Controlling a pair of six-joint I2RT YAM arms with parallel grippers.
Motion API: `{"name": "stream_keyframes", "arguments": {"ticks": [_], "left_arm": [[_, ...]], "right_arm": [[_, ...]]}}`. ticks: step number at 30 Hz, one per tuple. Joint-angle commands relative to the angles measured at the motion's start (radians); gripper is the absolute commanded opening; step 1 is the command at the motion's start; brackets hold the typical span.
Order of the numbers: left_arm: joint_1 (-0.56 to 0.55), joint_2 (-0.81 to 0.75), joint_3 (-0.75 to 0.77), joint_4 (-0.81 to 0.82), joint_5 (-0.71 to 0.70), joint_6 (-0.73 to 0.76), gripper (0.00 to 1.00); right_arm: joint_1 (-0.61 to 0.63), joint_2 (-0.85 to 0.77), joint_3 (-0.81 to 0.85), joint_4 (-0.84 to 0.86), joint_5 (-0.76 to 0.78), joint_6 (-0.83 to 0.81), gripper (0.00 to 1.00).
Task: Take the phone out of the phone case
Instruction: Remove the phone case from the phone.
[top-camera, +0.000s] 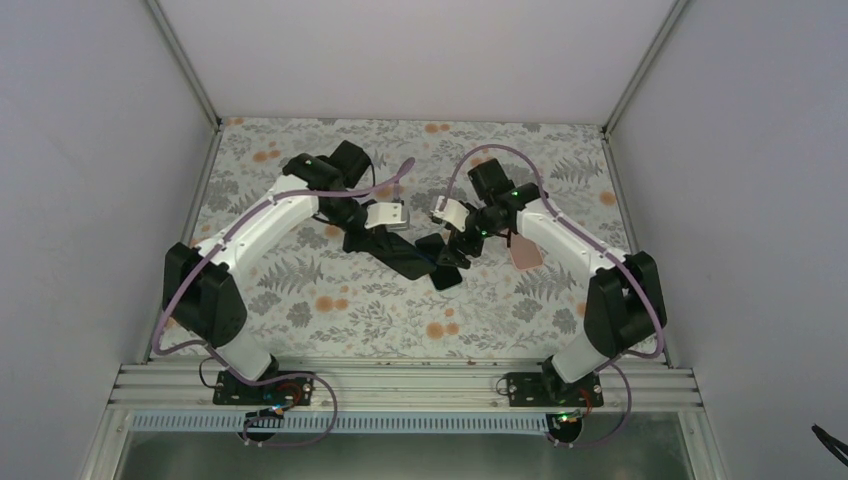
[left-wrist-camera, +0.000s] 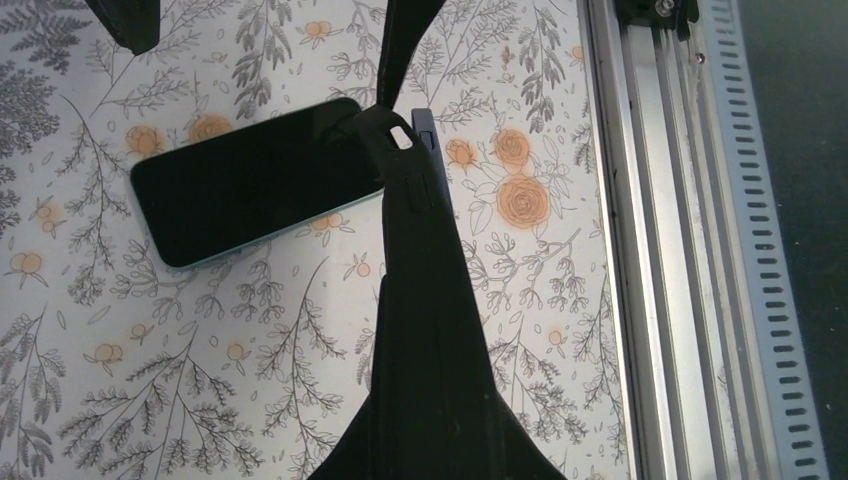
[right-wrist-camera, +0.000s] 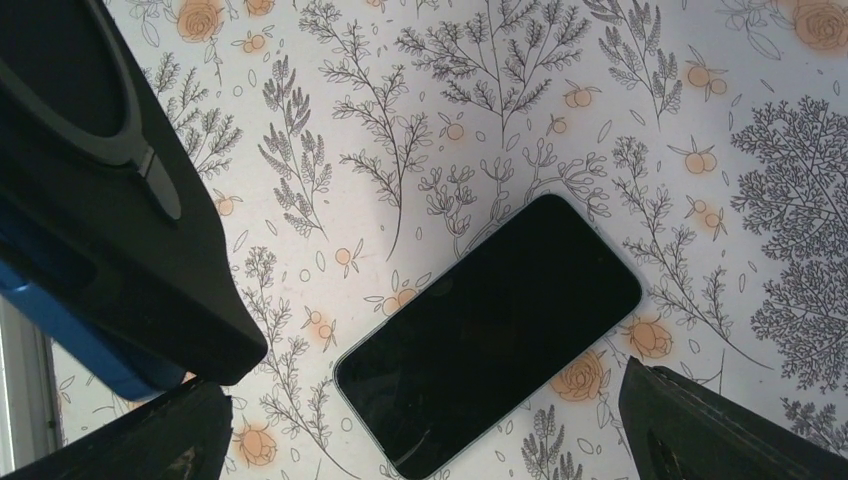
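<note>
Counter with a grey fern and orange flower print filled the enclosure, white walls on three sides and a metal rail along the near edge. My two white and black arms reached in from that rail and met near the middle of the counter.

My left pincer was clamped tight on the phone case. The black case stood edge-on in the left wrist view, lifted off the counter. Its far corner, with the small side cut-outs, reached over the near end of the phone. In the right wrist view the same case showed as a large dark slab at the upper left, with a blue edge beneath it that I could not identify.

The phone lay flat on the counter with its dark screen up, outside the case. From the right wrist view it lay diagonally on the print, none of its edges covered.

My right pincer hung above the phone with its jaws wide apart. Its black fingers showed at the two lower corners of the wrist view, one on each side of the phone, and neither touched it.

A small pink item lay flat on the counter just beside my right arm.
</note>
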Motion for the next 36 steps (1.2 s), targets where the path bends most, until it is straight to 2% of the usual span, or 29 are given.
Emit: {"name": "stream_keyframes", "arguments": {"ticks": [1, 9, 19, 25, 28, 32, 36], "left_arm": [[-0.032, -0.004, 0.062, -0.103, 0.327, 0.105, 0.02], [-0.041, 0.006, 0.048, -0.117, 0.348, 0.123, 0.02], [-0.043, 0.017, 0.069, -0.118, 0.36, 0.123, 0.02], [-0.043, 0.027, 0.11, -0.163, 0.397, 0.155, 0.02], [-0.044, 0.025, 0.12, -0.161, 0.395, 0.15, 0.02], [-0.042, 0.01, 0.104, -0.085, 0.337, 0.088, 0.02], [-0.041, -0.008, 0.032, 0.105, 0.158, -0.033, 0.02]], "right_arm": [[0.01, 0.037, 0.049, 0.159, 0.084, 0.047, 0.99], [0.036, 0.077, 0.095, 0.139, 0.04, 0.034, 0.99], [0.125, 0.081, 0.217, -0.038, -0.196, 0.0, 1.0], [0.153, 0.098, 0.197, -0.001, -0.188, 0.014, 1.0], [0.155, 0.14, 0.207, -0.017, -0.251, -0.009, 1.0], [0.167, 0.21, 0.269, -0.162, -0.43, -0.122, 1.0], [0.186, 0.26, 0.356, -0.348, -0.593, -0.236, 0.95]]}}
